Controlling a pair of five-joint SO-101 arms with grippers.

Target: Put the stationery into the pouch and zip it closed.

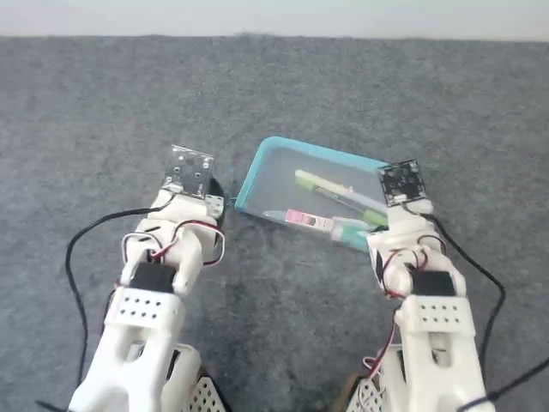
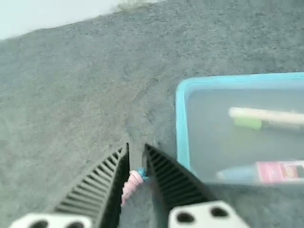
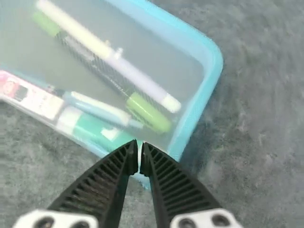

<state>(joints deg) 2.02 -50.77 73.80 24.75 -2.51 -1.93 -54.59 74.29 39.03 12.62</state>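
Finds the pouch (image 1: 257, 176) lying flat near the middle of the table (image 1: 103, 103), a little toward the right edge. Counts the stationery inside it, seen through the clear wall: a pale pen (image 3: 109, 56), a green marker (image 3: 145, 113), a blue pen (image 3: 95, 108) and a pink-labelled stick (image 3: 33, 97). Sees nothing loose on the grey surface around, so judges the packing part finished.

Turns to the zip as the open question. Closes the left claw over the pink zipper pull (image 2: 130, 185), just off the pouch's corner that faces the left edge of the table. Holds the right claw (image 3: 138, 149) shut on nothing by the blue rim at the opposite corner, toward the right edge, or so it looks; probably braces the pouch against the tug.

Cannot tell whether the pull sits at the open end or the shut end of its track, with the teeth hidden from every angle. Reads the left claw's closing as the zipping step in hand. Takes as remaining, at most: gripping the pull, running it along the near edge of the pouch, then letting go with the left claw.
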